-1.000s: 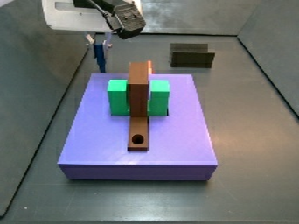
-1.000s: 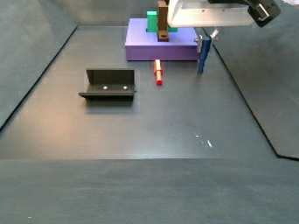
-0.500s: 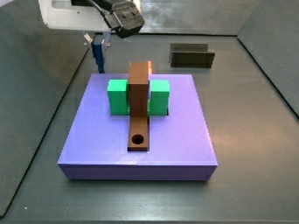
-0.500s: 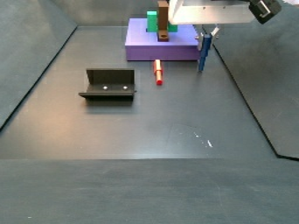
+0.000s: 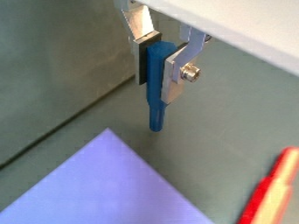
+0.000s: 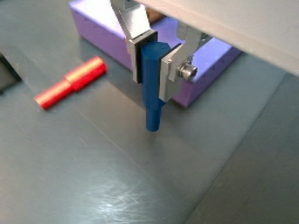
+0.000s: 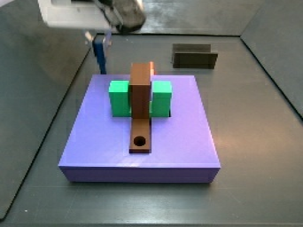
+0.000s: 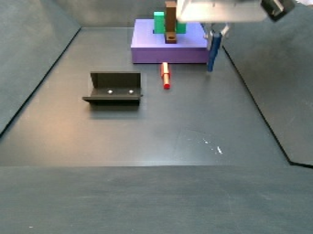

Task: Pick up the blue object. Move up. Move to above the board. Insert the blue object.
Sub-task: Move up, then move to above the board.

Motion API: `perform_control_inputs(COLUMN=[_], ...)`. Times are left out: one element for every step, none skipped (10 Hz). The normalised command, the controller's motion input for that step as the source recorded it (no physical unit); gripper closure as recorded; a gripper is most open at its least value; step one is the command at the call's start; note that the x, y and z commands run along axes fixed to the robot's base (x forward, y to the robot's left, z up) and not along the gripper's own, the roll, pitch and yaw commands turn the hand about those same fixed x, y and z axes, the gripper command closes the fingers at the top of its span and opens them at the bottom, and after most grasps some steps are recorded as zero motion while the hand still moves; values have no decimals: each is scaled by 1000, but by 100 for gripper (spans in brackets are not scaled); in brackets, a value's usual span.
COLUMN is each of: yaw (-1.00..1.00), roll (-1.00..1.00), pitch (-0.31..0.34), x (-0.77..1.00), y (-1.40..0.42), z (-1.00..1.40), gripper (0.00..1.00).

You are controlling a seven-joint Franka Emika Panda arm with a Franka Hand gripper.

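My gripper [image 5: 158, 70] is shut on the dark blue peg [image 5: 156, 96], holding it upright by its upper part; it shows the same way in the other wrist view [image 6: 151, 92]. In both side views the peg [image 7: 101, 56] [image 8: 210, 55] hangs just off the floor beside the lavender slab [image 7: 142, 133], at its back corner. The brown board [image 7: 142, 106] lies on the slab, passes through the green block [image 7: 120, 96] and has a round hole [image 7: 141, 142] near its front end. The gripper [image 7: 99, 40] is apart from the board, behind and to its side.
A red peg [image 8: 167, 75] lies on the floor beside the slab [image 8: 170, 46]; it also shows in the wrist views [image 6: 70, 81] [image 5: 271, 188]. The dark fixture [image 8: 113, 89] stands on the floor, seen farther back in a side view [image 7: 194, 57]. Grey walls enclose the floor.
The gripper with the blue peg has risen slightly; the peg's lower end is a little higher than a second ago. Nothing else has moved.
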Motion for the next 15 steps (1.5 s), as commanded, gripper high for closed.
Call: perform_control_inputs(yaw=[-9, -2, 0, -1, -5, -6, -5, -9, -8, -68, -61, -12, 0, 1, 10], roll=[-10, -41, 0, 0, -21, -38, -32, -30, -36, -58, -57, 81, 64, 87, 88], pitch=[48, 35, 0, 22, 40, 14, 41, 106, 93, 158, 155, 279, 304, 253, 156], x=[-49, -34, 0, -8, -51, -23, 28, 40, 36, 1201, 1195, 1298, 1400, 747, 375], y=[-22, -22, 0, 2, -2, 4, 0, -1, 5, -1400, -1400, -1400, -1359, -731, -397], z=[661, 383, 1400, 1400, 1400, 1400, 1400, 747, 373, 379, 367, 301, 325, 216, 122], gripper=[100, 100, 100, 100, 100, 100, 100, 100, 100, 100, 100, 100, 100, 100, 100])
